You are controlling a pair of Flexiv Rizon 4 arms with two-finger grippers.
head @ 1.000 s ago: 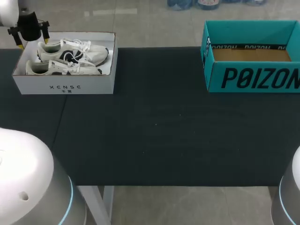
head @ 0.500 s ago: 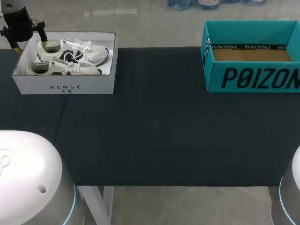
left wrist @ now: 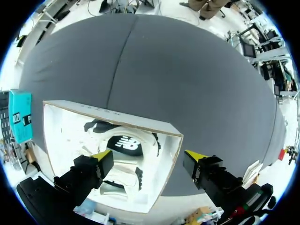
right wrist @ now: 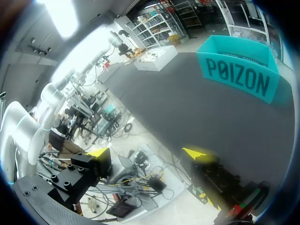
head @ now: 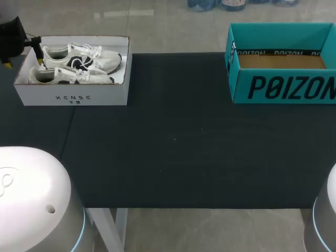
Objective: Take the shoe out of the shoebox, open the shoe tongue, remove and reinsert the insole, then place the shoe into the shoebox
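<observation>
A white shoebox [head: 71, 97] stands at the table's far left with two white-and-black shoes in it, one at the back [head: 81, 57] and one in front [head: 68, 76]. My left gripper [head: 21, 50] hovers at the box's left end. Seen from the left wrist, this gripper [left wrist: 149, 155] is open and straddles the end wall of the shoebox [left wrist: 61, 136]: one finger over a shoe [left wrist: 123, 154], the other over the table outside. It holds nothing. My right gripper [right wrist: 147, 152] is open and empty, off the table's edge over the floor.
An open teal cardboard box [head: 283, 86] stands empty at the table's far right; the right wrist view shows it [right wrist: 236, 77] ahead of the right gripper. Black cloth [head: 178, 142] covers the table between the two boxes.
My left gripper has drifted left, from above the shoebox's back left corner to just past its left end. The shoes, both boxes and the right arm have not moved.
</observation>
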